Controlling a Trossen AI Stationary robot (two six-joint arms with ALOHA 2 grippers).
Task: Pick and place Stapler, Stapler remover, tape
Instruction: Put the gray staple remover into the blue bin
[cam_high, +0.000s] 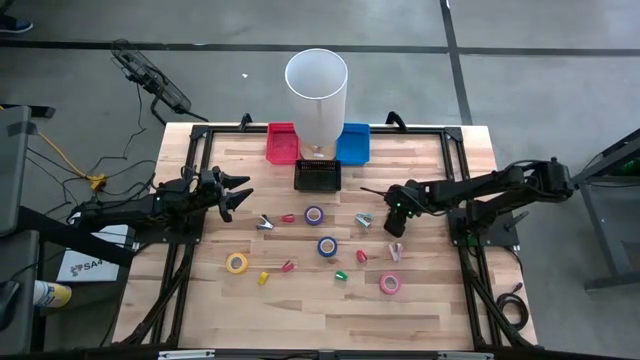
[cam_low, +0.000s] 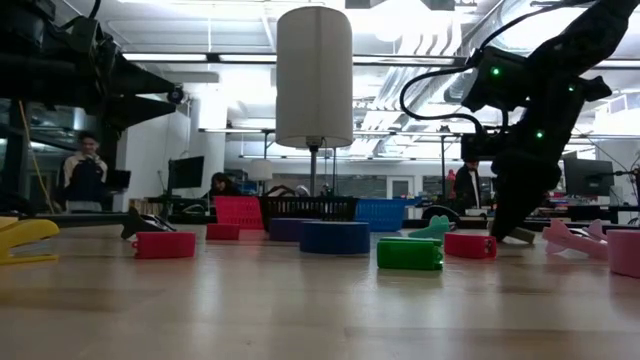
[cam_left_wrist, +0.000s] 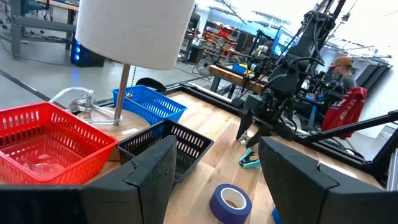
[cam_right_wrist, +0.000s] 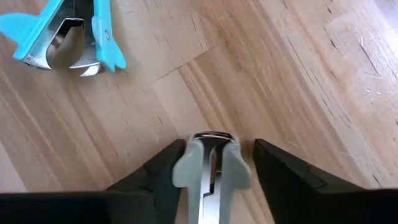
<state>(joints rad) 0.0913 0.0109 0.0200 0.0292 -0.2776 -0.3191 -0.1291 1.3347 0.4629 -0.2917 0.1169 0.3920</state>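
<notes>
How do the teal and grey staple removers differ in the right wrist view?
Colour: the teal remover is bright teal, the grey remover pale grey. Place: the teal remover lies clear on the table; the grey remover sits within the right gripper. Both are clawed staple removers lying on the wood.

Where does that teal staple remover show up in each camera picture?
High view: teal staple remover, right of centre.
Low view: right of centre, far back.
Left wrist view: right of centre, lower half.
Right wrist view: upper left corner.
Shared landmark: white lampshade, missing only from the right wrist view.
</notes>
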